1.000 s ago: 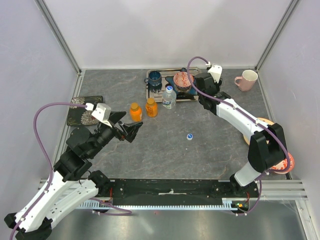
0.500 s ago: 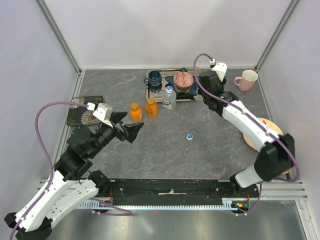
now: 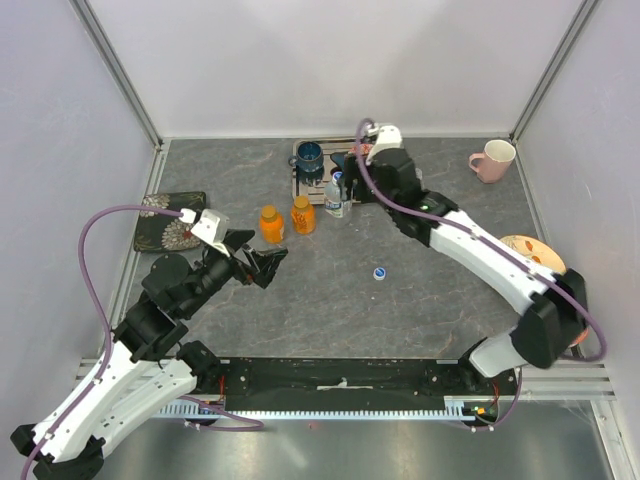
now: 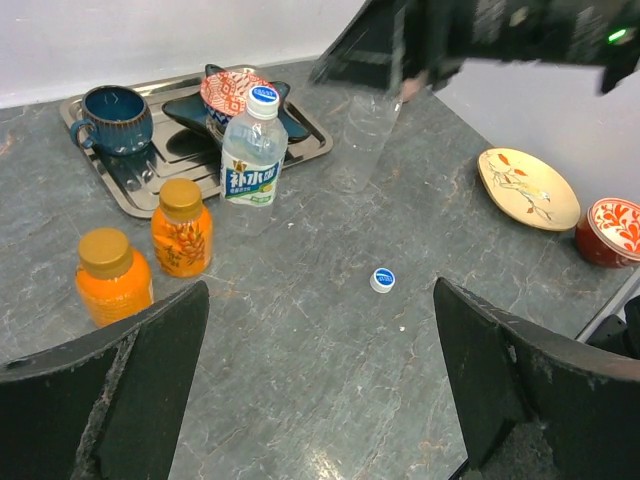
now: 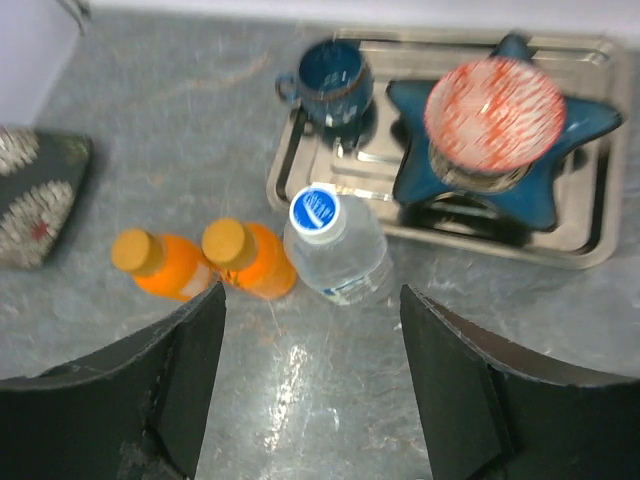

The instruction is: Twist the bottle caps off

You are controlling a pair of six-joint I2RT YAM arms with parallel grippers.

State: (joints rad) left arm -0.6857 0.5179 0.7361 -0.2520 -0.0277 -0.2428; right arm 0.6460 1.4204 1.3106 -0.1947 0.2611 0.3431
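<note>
The right gripper, jaws apart and empty like the wide-open left gripper, would have done best centring squarely over the blue cap before closing.

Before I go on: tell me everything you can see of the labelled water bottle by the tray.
The labelled water bottle is clear plastic with a white label band printed in blue. A blue-and-white cap sits on its neck. The bottle stands upright on the grey table, just in front of the metal tray, with an orange bottle close beside it. The right gripper hangs above it with its fingers apart, not touching it.
</note>
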